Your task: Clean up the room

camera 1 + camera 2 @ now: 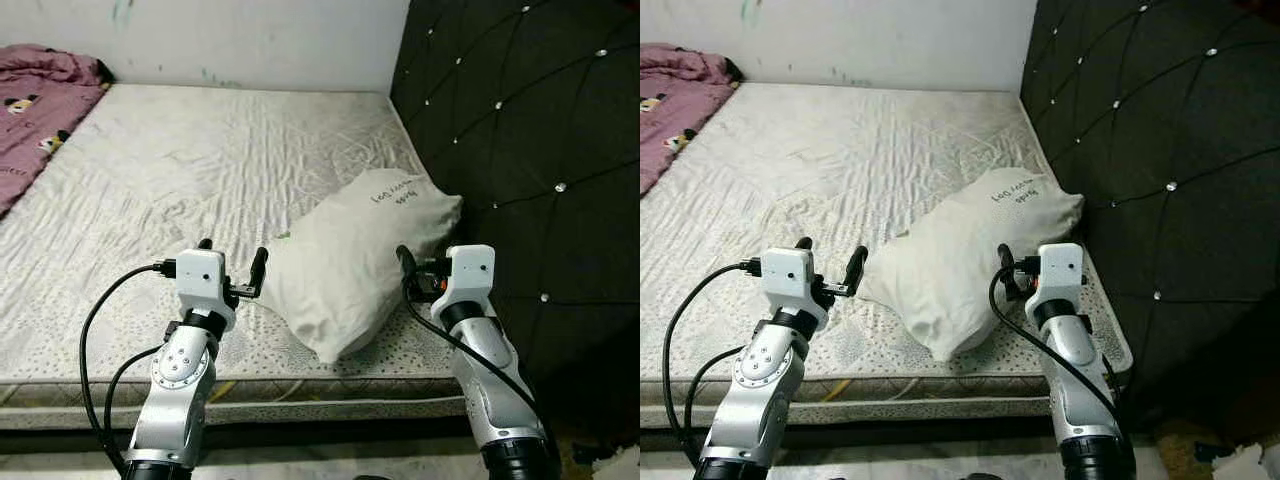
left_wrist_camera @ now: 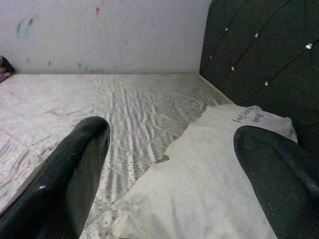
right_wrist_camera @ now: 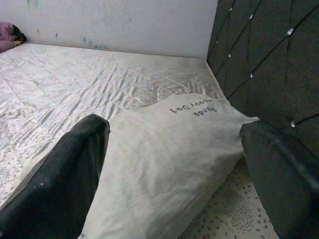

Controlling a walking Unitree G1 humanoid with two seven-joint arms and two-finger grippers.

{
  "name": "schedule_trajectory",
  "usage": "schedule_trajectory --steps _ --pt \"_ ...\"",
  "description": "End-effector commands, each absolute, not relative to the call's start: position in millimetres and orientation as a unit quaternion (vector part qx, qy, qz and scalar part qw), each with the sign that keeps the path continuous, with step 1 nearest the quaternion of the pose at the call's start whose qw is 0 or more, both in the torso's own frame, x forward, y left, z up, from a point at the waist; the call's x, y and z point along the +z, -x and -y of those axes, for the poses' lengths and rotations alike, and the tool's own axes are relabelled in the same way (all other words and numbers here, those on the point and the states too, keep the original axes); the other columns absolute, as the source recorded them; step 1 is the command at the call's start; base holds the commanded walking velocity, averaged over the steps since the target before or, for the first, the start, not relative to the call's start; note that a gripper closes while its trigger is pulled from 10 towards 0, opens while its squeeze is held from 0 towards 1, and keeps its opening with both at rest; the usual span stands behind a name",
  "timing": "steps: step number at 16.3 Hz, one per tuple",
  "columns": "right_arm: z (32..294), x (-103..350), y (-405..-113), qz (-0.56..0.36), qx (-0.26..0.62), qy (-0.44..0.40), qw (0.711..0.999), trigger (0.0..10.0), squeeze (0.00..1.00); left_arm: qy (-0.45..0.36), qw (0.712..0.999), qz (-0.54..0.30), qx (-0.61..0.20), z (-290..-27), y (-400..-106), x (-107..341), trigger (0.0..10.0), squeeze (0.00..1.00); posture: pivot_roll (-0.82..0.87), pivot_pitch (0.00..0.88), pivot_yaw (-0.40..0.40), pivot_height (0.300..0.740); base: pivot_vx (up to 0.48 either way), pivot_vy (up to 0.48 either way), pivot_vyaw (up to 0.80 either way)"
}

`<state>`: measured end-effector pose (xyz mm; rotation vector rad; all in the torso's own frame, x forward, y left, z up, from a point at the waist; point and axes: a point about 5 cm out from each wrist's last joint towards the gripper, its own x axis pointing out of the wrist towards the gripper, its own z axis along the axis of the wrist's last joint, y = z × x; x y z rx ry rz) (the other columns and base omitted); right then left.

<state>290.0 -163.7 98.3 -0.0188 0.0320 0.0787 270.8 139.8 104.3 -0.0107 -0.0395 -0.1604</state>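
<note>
- Both pincers are raised over the near edge of the bed, one on each side of the white pillow.
- Left pincer (image 1: 232, 263) has its two black fingers spread apart, holding nothing; it sits just beside the pillow's near left edge, over the mattress.
- Right pincer (image 3: 174, 164) also stands open and empty, its fingers (image 3: 60, 179) framing the pillow from the near end in the right wrist view.
- White pillow (image 1: 350, 265) lies askew on the bare mattress (image 1: 180, 170), near the bed's right front corner, its far end close to the black tufted headboard (image 1: 530, 130); dark handwriting marks that end.
- A small green fleck (image 2: 162, 159) shows at the pillow's left edge.
- A pink patterned blanket (image 1: 35, 110) is bunched at the far left corner of the bed, well apart from the pillow.
- A pale wall (image 1: 250, 40) with scuffs runs behind the bed.
</note>
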Motion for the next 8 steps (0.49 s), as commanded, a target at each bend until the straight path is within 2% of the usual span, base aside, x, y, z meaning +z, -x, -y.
schedule_trajectory --steps 1,8 --pt "164.1 100.8 -292.0 -0.014 0.041 0.007 0.999 10.0 0.0 0.007 0.997 0.013 -0.075 -140.8 -272.1 103.1 10.0 0.0 -0.01 0.0 -0.027 0.74 0.0 0.0 0.0" --pt "164.2 100.9 -292.0 -0.014 0.043 0.008 0.999 10.0 0.0 0.005 0.997 0.013 -0.074 -140.4 -272.2 103.2 10.0 0.0 -0.01 0.0 -0.029 0.74 0.0 0.0 0.0"
